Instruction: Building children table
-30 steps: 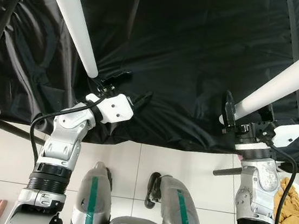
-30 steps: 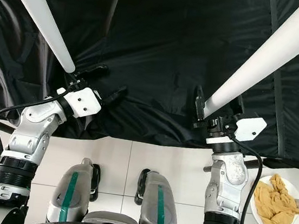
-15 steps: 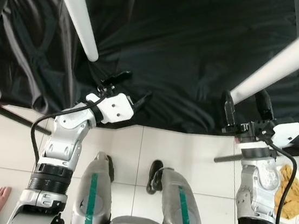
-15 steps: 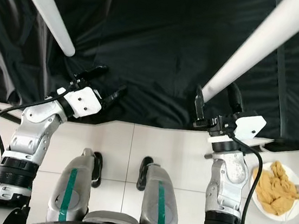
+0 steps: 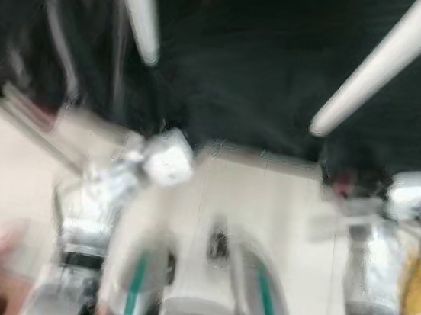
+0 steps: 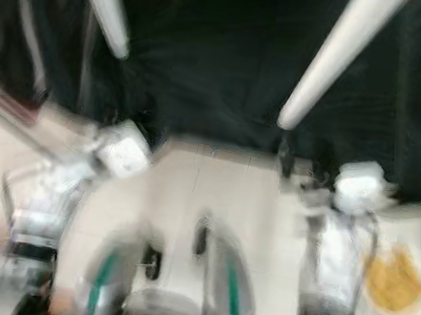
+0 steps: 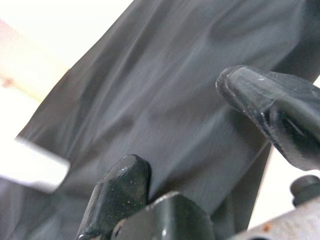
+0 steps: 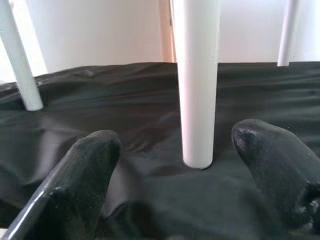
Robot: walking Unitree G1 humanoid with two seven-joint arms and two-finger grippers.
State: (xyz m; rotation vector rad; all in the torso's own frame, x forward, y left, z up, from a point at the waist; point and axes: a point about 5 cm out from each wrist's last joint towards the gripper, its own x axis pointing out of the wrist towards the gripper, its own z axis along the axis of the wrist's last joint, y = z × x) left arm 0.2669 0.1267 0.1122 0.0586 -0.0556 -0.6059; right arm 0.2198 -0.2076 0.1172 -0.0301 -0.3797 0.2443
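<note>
Ahead of us a wide black sheet [image 5: 244, 69] covers the far half of the scene, and the head views are badly smeared by motion. Through the blur we make out two white table legs [image 6: 326, 60] rising out of the sheet toward us, one on the left [image 5: 140, 14] and one on the right. The near edge of the sheet ends just beyond our wrists, where pale tiled floor [image 5: 266, 203] takes over. On that floor at far right sits something yellow [image 6: 391, 280], too blurred to identify.

The wrist cameras give what the head views cannot. From the right wrist we see the right gripper [image 8: 185, 175] spread wide, its two black fingers [image 8: 80, 185] standing on either side of a white leg [image 8: 196, 75] that stands upright on the sheet a little beyond the fingertips; nothing is between the fingers, and they are clear of the leg. Two further white legs stand farther back, one on either side [image 8: 20, 60], against a light wall [image 8: 100, 30].

From the left wrist we see the left gripper [image 7: 195, 135] likewise parted and empty, its fingers [image 7: 270, 110] poised over wrinkled black fabric, with a blurred white shape [image 7: 30, 170] at the edge of the frame. Whether the fingertips touch the cloth, we cannot tell.
</note>
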